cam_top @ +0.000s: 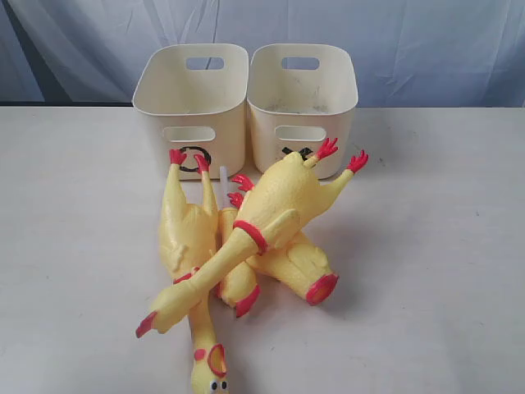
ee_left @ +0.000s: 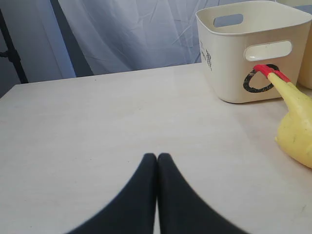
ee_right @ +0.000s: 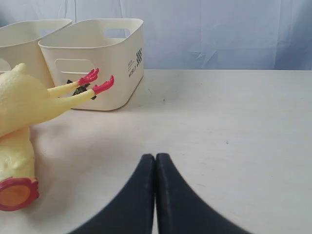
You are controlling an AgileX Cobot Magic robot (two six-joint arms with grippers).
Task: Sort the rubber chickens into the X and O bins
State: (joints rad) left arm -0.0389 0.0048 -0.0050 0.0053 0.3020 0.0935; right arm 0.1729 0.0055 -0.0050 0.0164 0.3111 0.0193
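The rubber chickens lie in a pile on the table in front of the two bins. One long whole chicken (cam_top: pixel 275 209) lies slantwise on top, its red feet near the X bin (cam_top: pixel 328 119). A second long chicken (cam_top: pixel 184 226) lies on the left with its feet at the O bin (cam_top: pixel 160 115) and its head at the front edge. A headless body (cam_top: pixel 295 263) and a piece on a white stick (cam_top: pixel 236 283) lie underneath. My left gripper (ee_left: pixel 157 157) and my right gripper (ee_right: pixel 155 157) are both shut on nothing, each well above bare table. Neither shows in the exterior view.
Both cream bins stand side by side at the back of the white table (cam_top: pixel 426 246). A pale blue curtain (cam_top: pixel 426 41) hangs behind them. In the left wrist view the O bin (ee_left: pixel 229 53) has a chicken leg (ee_left: pixel 292 112) in front of it.
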